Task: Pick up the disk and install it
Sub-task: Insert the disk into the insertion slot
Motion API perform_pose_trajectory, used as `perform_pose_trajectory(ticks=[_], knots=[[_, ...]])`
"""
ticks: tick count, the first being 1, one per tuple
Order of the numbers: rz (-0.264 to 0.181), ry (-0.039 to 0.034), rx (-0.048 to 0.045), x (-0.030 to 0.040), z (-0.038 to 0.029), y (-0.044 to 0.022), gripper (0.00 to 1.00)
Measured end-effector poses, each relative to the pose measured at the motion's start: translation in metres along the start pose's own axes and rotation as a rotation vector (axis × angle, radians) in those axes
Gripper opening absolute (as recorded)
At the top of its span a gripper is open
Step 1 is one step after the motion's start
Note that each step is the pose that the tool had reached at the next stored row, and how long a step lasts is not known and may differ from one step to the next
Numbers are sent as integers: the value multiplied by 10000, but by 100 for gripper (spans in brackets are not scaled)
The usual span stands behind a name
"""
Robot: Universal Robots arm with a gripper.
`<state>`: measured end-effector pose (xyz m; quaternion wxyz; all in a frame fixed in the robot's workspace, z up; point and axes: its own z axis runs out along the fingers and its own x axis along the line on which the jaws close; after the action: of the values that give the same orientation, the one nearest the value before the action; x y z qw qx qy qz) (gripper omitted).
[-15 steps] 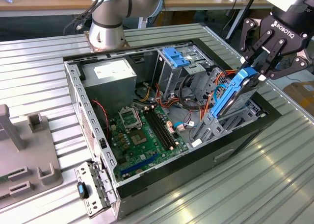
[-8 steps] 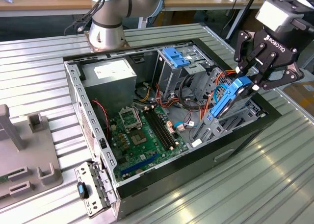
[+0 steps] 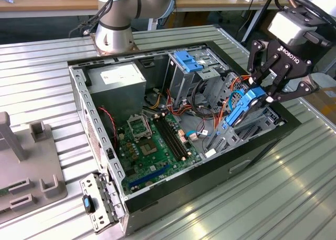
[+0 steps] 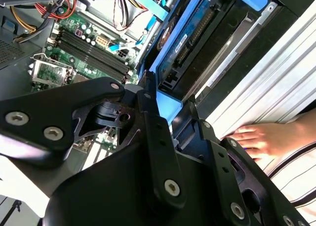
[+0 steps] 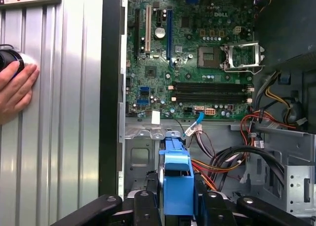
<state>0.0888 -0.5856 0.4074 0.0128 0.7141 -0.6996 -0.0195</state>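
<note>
Disk (image 3: pixel 242 107), flat dark hard drive in bright blue plastic carrier: clamped, tilted, in black pincer (image 3: pixel 261 93), lower end at drive bay of open black computer case (image 3: pixel 252 156); install step in hand, square rail alignment required.

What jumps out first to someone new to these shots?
The gripper is shut on the disk, whose bright blue carrier sits tilted at the end of the open computer case on the exterior view's right. Inside the case, the green motherboard lies bare. A person's hand rests on the ribbed table beside the case, seen in both wrist views.
</note>
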Motion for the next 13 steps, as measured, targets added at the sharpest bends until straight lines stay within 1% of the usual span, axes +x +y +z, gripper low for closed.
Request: perform_pose_trajectory(ticks=[4,5,12,13], knots=[[-1,2,1,6,2,0,38],[0,0,0,6,1,0,44],[0,-1,0,9,1,0,44],[-2,-18,1,14,27,2,44]])
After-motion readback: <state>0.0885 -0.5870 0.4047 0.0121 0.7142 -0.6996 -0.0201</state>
